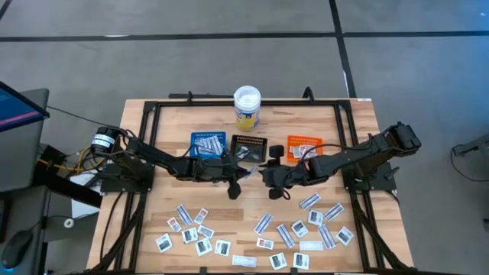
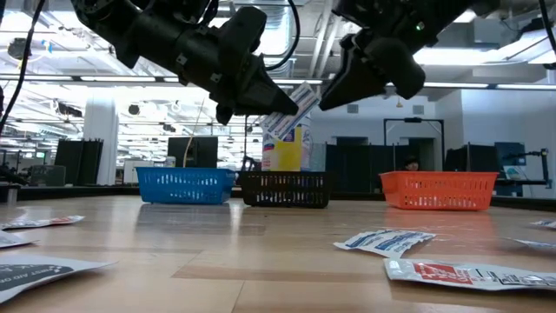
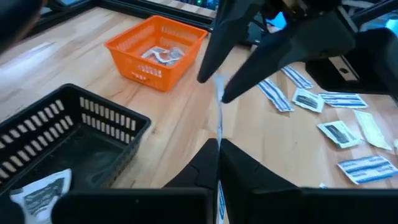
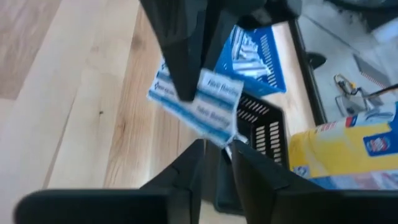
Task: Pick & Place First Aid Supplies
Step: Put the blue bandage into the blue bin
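The supplies are flat paper packets scattered over the table's near part (image 1: 267,233); some narrow white-and-blue, some squarish white. Both grippers meet in the air above the table's middle, in front of the black tray (image 1: 248,147). My left gripper (image 3: 217,146) is shut on one white-and-blue packet (image 4: 202,106). My right gripper (image 4: 217,149) is open. Its fingers stand on either side of that packet's free end (image 3: 217,84); I cannot tell whether they touch it. My left gripper pinches the white-and-blue packet between its two fingers (image 4: 180,74), which lie across its flat faces toward one end. It comes slanting down from the table's left. The packet is lifted clear and sticks out toward my right gripper, its free end (image 2: 300,96) tilted up.
Three small trays stand in a row on the far half: blue (image 1: 208,143) with strips inside, black, and orange (image 1: 303,145) holding a few packets. A white-lidded, yellow-labelled tub (image 1: 247,107) stands behind them. A dark frame (image 1: 153,107) runs around the table edge.
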{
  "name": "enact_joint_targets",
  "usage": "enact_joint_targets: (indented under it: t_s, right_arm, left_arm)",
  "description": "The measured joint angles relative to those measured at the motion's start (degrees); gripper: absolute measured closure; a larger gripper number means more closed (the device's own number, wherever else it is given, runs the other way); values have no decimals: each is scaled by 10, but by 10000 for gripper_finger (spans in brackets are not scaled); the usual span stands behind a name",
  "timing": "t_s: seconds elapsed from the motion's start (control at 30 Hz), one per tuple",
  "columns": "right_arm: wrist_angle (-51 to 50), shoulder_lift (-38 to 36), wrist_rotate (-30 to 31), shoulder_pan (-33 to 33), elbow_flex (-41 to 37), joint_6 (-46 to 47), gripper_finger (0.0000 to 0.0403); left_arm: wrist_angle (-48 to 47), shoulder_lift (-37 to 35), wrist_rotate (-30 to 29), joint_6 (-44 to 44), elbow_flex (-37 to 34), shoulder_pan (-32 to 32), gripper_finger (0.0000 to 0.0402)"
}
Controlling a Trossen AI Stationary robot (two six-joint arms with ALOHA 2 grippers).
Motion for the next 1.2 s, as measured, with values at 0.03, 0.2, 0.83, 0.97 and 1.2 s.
enact_joint_targets:
  t_s: [0.03, 0.2, 0.83, 0.97, 1.2]
  right_arm:
    - [-5, 0, 0, -1, 0, 6, 320]
    - [-46, 0, -1, -4, 0, 24, 302]
    - [-84, 0, -4, -3, 0, 50, 300]
    - [-83, 0, -4, -3, 0, 50, 300]
    - [-83, 0, -45, -4, 0, 63, 301]
  left_arm:
    - [-1, 0, -6, 0, 0, 0, 394]
    - [-7, 0, -58, 0, 0, 0, 391]
    - [-277, -77, -443, 11, 0, 25, 391]
    - [-323, -97, -439, -19, 0, 30, 389]
    - [-356, -82, -395, -26, 0, 58, 390]
